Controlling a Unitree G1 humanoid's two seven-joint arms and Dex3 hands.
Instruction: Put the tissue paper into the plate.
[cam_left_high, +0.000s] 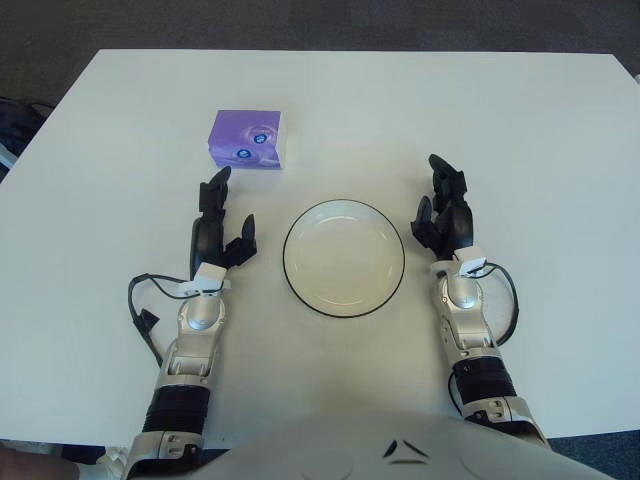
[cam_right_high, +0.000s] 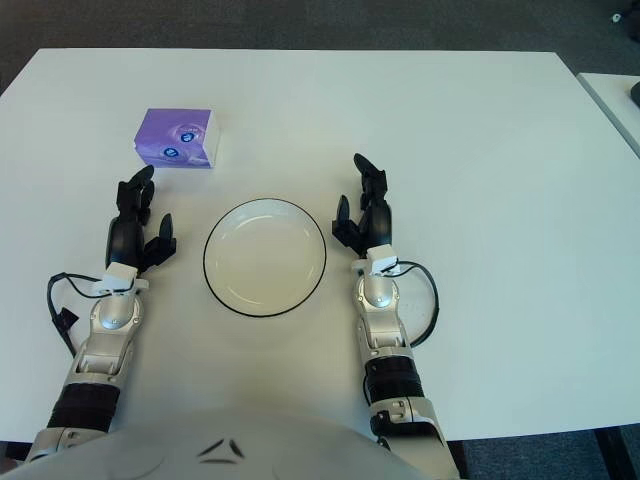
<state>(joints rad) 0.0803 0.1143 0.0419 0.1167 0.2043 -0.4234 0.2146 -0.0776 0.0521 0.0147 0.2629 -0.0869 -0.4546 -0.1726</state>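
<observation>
My left robot hand (cam_left_high: 222, 228) hovers above the white surface (cam_left_high: 520, 130) with its black fingers spread and holding nothing, just left of the round white plate with a thin black rim (cam_left_high: 344, 258). The purple rectangular pack of tissue paper (cam_left_high: 246, 139) lies flat beyond my left fingertips, near but apart from them, up and left of the plate. My right robot hand (cam_left_high: 444, 212) sits idle, fingers relaxed, just right of the plate. To grasp well, I should reach my left hand forward, straddle the pack's short sides, close firmly without crushing it, lift clear of the rim, then set it down at the plate's centre.
</observation>
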